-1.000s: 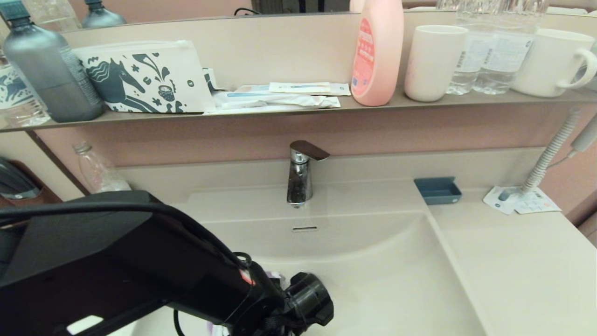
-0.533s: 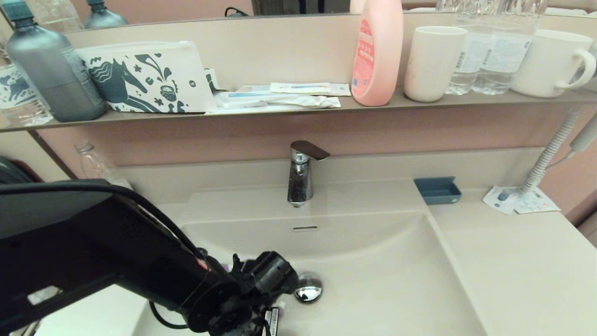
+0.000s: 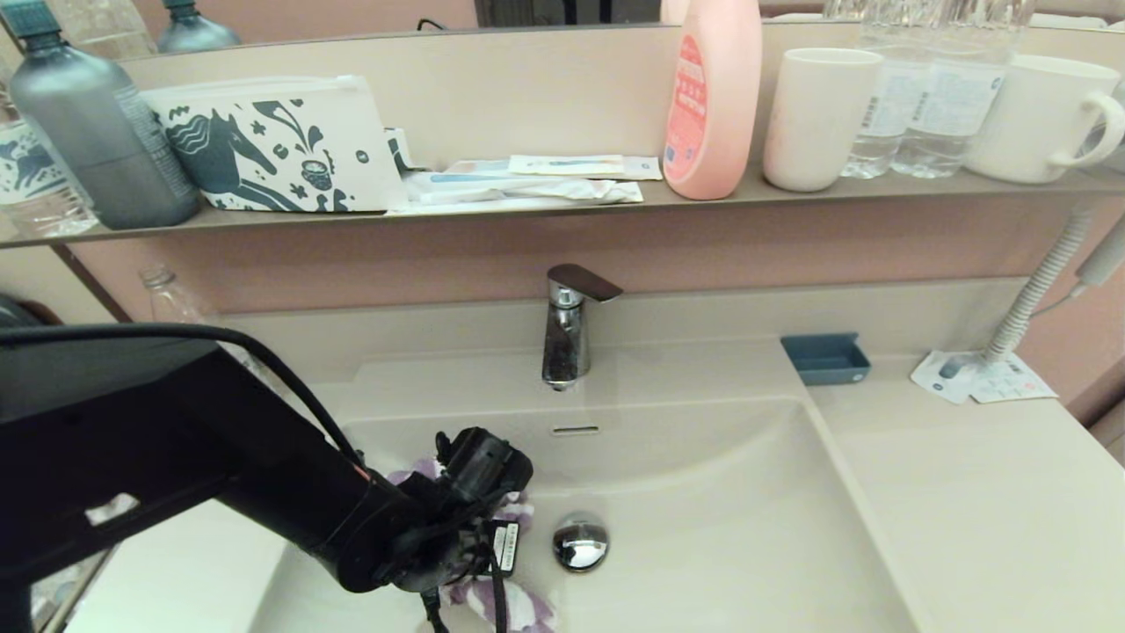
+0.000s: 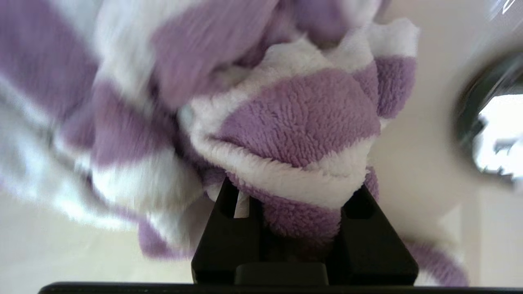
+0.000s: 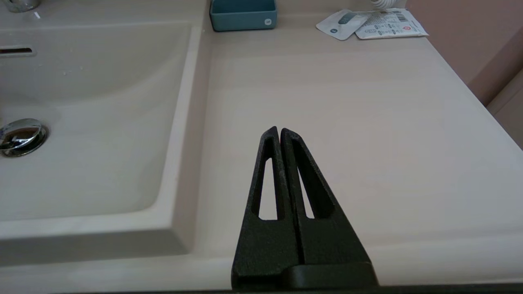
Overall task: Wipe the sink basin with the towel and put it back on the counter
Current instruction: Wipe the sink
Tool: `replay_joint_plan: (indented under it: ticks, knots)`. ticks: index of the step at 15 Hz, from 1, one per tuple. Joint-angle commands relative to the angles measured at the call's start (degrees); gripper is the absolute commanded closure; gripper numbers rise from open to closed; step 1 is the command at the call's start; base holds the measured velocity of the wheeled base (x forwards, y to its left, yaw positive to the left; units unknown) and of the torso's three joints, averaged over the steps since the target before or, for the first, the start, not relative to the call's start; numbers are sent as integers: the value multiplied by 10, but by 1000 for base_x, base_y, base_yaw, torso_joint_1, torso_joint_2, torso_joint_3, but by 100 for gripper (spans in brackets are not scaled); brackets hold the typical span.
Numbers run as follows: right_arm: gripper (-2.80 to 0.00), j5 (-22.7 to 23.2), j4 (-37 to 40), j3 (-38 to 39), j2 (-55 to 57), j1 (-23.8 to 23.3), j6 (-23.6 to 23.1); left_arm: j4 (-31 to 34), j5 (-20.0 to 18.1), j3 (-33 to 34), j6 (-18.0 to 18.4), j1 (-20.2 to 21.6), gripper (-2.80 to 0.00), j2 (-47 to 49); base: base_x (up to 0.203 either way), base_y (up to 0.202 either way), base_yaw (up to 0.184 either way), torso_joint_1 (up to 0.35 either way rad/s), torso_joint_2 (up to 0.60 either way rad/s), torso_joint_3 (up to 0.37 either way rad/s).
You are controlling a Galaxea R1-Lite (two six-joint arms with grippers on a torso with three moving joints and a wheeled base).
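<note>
Since a second earlier, your left gripper [image 4: 286,196] had swung from over the drain plug [image 3: 580,542] to that plug's left, uncovering it, and the towel [image 3: 501,607] now showed around the wrist. You had the jaws clamped on a purple-and-white fold of the towel, with the rest bunched ahead of the fingers [image 4: 229,228] on the floor of the sink basin [image 3: 721,527]. In the head view the cloth peeked out behind the wrist and trailed toward the near edge, just left of the drain plug and apart from it. Behind the plug sat the overflow slot [image 3: 575,431], and farther back the faucet [image 3: 564,330]. Right of the plug, past the basin's rim, lay the counter [image 5: 347,122]; your right gripper [image 5: 279,131] was parked over it, its fingers pressed together. At the counter's back, right of the faucet, stood a small blue tray [image 3: 824,358].
</note>
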Motion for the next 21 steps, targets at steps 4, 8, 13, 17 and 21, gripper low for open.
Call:
replay_joint_plan:
  ticks: [4, 8, 13, 17, 21]
  knots:
    - [0, 0, 0, 0, 0, 0, 0, -122, 15, -3, -6, -41, 0, 23, 0, 0, 0, 0, 0, 0]
    - [0, 0, 0, 0, 0, 0, 0, -171, 29, -30, -8, -82, 0, 45, 0, 0, 0, 0, 0, 0]
    - [0, 0, 0, 0, 0, 0, 0, -63, 59, -82, -74, -167, 0, 38, 0, 0, 0, 0, 0, 0]
    - [0, 0, 0, 0, 0, 0, 0, 2, 67, -62, -99, -178, 0, -50, 0, 0, 0, 0, 0, 0]
    - [0, 0, 0, 0, 0, 0, 0, 177, 76, -1, -102, -189, 0, -194, 0, 0, 0, 0, 0, 0]
